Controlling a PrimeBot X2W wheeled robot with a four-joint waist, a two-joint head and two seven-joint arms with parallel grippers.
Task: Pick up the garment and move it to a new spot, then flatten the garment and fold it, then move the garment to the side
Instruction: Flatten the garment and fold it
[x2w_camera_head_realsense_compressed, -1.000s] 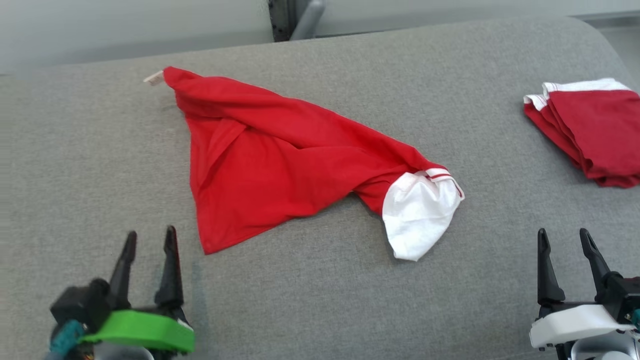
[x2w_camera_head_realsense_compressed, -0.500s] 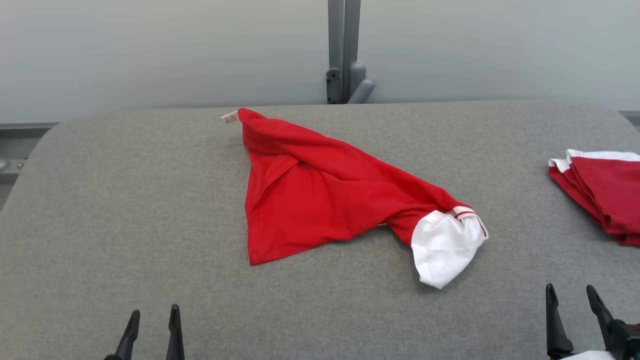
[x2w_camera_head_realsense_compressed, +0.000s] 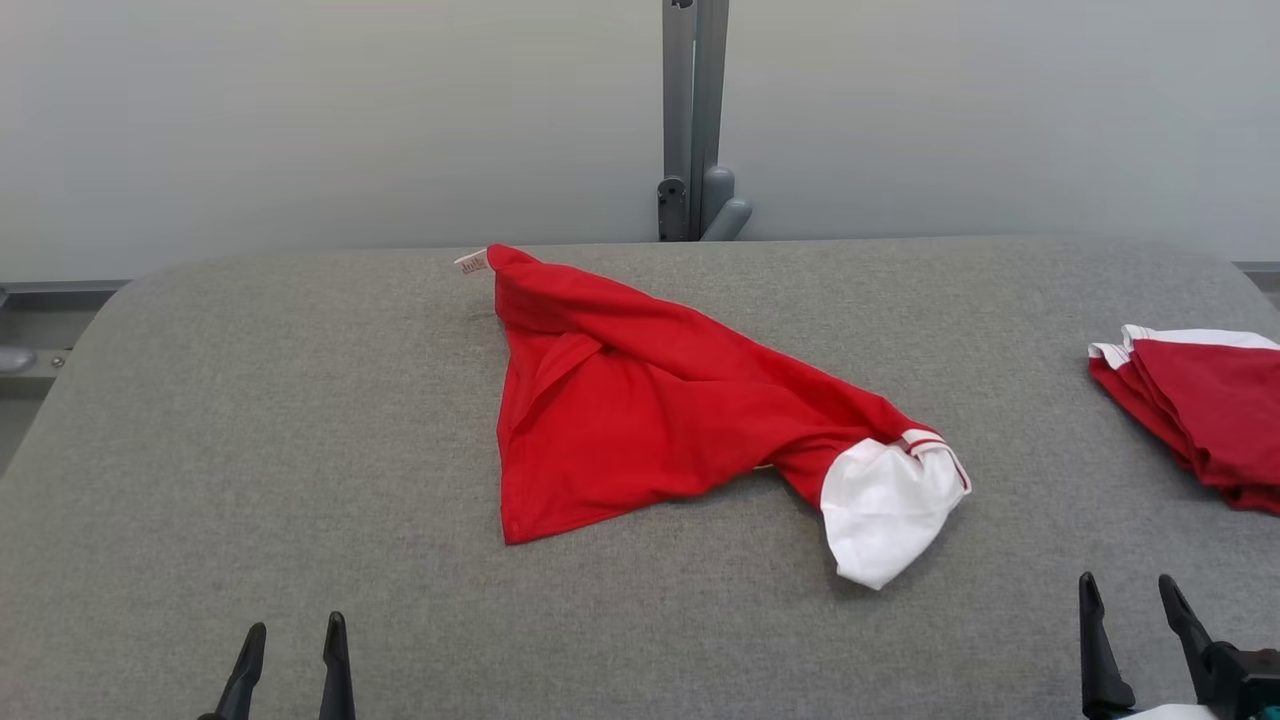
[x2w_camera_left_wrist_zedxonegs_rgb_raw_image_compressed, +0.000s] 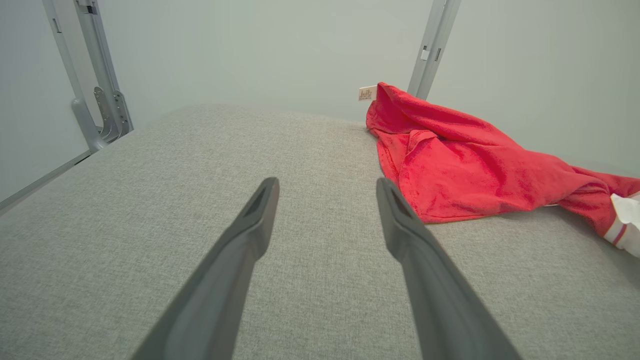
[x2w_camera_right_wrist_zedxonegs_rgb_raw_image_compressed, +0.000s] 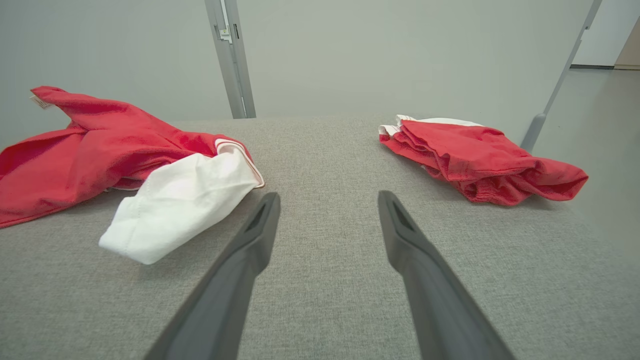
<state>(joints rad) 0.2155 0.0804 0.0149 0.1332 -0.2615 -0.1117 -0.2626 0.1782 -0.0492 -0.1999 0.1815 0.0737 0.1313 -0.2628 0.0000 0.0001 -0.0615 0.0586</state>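
A crumpled red garment (x2w_camera_head_realsense_compressed: 650, 400) with a white sleeve end (x2w_camera_head_realsense_compressed: 885, 510) lies in the middle of the grey padded table (x2w_camera_head_realsense_compressed: 250, 420). The left wrist view has the garment (x2w_camera_left_wrist_zedxonegs_rgb_raw_image_compressed: 465, 165) ahead and to the right; the right wrist view has it (x2w_camera_right_wrist_zedxonegs_rgb_raw_image_compressed: 100, 150) to the left. My left gripper (x2w_camera_head_realsense_compressed: 292, 635) stands open at the near left edge, apart from the cloth, with nothing between its fingers. My right gripper (x2w_camera_head_realsense_compressed: 1130, 590) stands open at the near right, just right of the white sleeve, holding nothing.
A second red and white garment (x2w_camera_head_realsense_compressed: 1200, 400), folded, rests at the table's right edge, and it shows as a pile (x2w_camera_right_wrist_zedxonegs_rgb_raw_image_compressed: 475, 157) in the right wrist view. A grey metal post (x2w_camera_head_realsense_compressed: 692, 120) rises behind the table against a pale wall.
The camera has tilted up, so the whole scene sits lower and the wall shows. Both grippers now show lower in the picture. The garment lies as before.
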